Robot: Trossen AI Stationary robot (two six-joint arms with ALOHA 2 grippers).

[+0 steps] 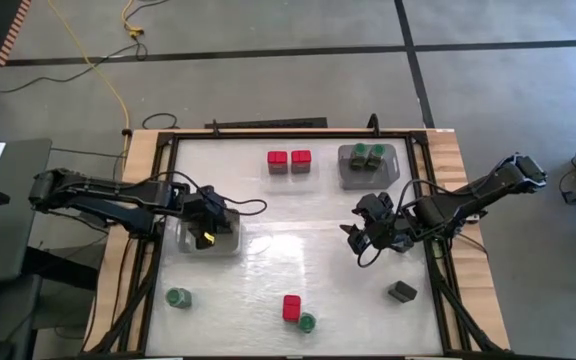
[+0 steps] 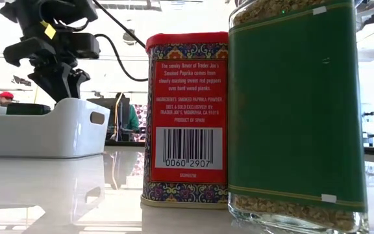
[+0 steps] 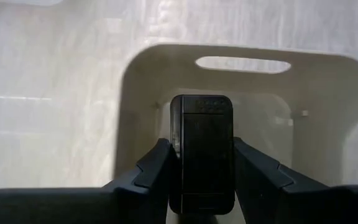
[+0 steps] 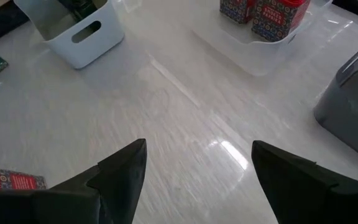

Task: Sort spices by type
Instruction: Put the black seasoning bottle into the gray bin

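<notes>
A dark grey tin (image 3: 202, 155) sits between the fingers of my left gripper (image 1: 214, 228), inside the white bin (image 1: 230, 243) at the table's left. My right gripper (image 1: 360, 236) hangs open over bare table at the right, holding nothing. Two red tins (image 1: 289, 160) stand in a clear tray at the far middle. Green-lidded jars (image 1: 367, 155) stand in a grey tray (image 1: 392, 172). Loose on the table are a red tin (image 1: 291, 307) beside a green jar (image 1: 307, 322), another jar (image 1: 178, 298) and a dark tin (image 1: 402, 291). My left gripper pinches the dark tin by its two long sides (image 3: 178, 168) between its two fingers. The fingers slant down from the table's left and lie along the tin, whose lid end (image 3: 202, 106) faces back up toward the gripper. Whether the tin touches the bin's floor cannot be seen.
The white bin's right wall has a handle slot (image 3: 242, 63). In the low view the near red tin (image 2: 186, 117) and green jar (image 2: 297, 110) fill the foreground. Bare table lies between the two arms.
</notes>
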